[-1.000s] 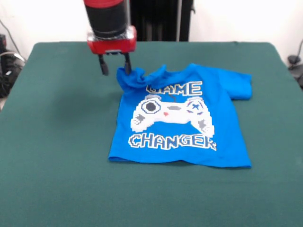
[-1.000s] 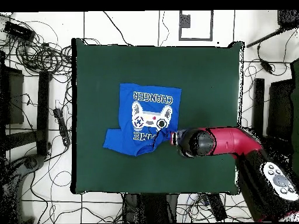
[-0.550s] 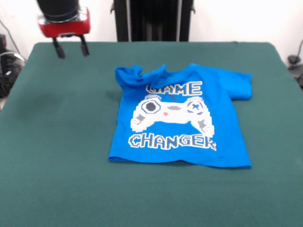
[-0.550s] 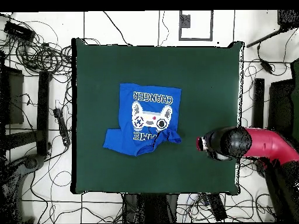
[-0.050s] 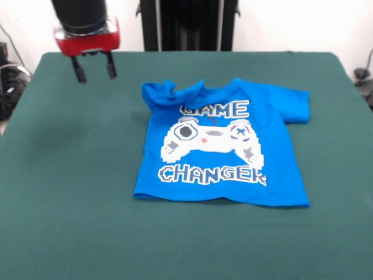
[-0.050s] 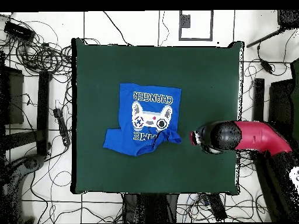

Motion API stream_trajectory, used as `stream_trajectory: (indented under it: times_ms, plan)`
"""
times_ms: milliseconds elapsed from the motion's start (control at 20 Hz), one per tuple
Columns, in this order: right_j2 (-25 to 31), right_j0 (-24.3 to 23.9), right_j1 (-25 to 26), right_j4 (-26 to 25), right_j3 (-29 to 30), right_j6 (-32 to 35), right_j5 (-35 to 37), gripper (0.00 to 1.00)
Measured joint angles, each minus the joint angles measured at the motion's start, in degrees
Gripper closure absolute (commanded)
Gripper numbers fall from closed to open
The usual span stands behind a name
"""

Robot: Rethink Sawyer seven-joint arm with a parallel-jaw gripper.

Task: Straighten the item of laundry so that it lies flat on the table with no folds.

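1. Tool (image 5: pixel 93 67) first, at your far left in the front view: it hangs off the red and black arm (image 5: pixel 84 23) above the dark green worktop (image 5: pixel 64 192), its two dark fingers (image 5: pixel 78 70) spread apart with nothing between them.
2. You can see that the tool touches no cloth; bare green worktop lies between it and the blue T-shirt (image 5: pixel 224 146), which sits to its right in this view and nearer the camera.
3. Looking at the overhead view, you find the tool (image 6: pixel 195 137) just beside the shirt's (image 6: pixel 146 119) bunched corner, apart from it, with the red arm (image 6: pixel 257 136) reaching in from the worktop's (image 6: pixel 204 76) edge.
4. Moving right, you reach the shirt near the middle of the worktop, printed side up, with white "GAME CHANGER" lettering and a white game controller (image 5: pixel 210 140) showing.
5. Its upper left part is crumpled: the sleeve (image 5: pixel 160 93) and shoulder there are gathered into raised folds beside the collar, and the folds cover the first letter of "GAME".
6. Below that, you see the body lying mostly flat, the bottom hem running in a fairly straight line.
7. At the far right, the other sleeve (image 5: pixel 294 105) lies spread out flat on the worktop.
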Motion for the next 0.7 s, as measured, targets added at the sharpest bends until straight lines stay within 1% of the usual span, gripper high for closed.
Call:
stream_trajectory:
  times_ms: [100,450,600,650,700]
  plan:
    - [-0.02,1.35,0.06,0.02,0.0,0.01,-1.29,0.0]
    - [-0.73,9.07,0.07,1.0,0.0,0.51,-8.58,0.0]
    - [-1.62,12.19,0.15,1.68,-0.01,0.9,-11.04,0.0]
    - [-2.42,14.18,0.48,2.44,0.0,1.07,-12.67,0.0]
    - [-2.68,14.73,0.64,2.66,-0.01,1.08,-13.14,0.0]
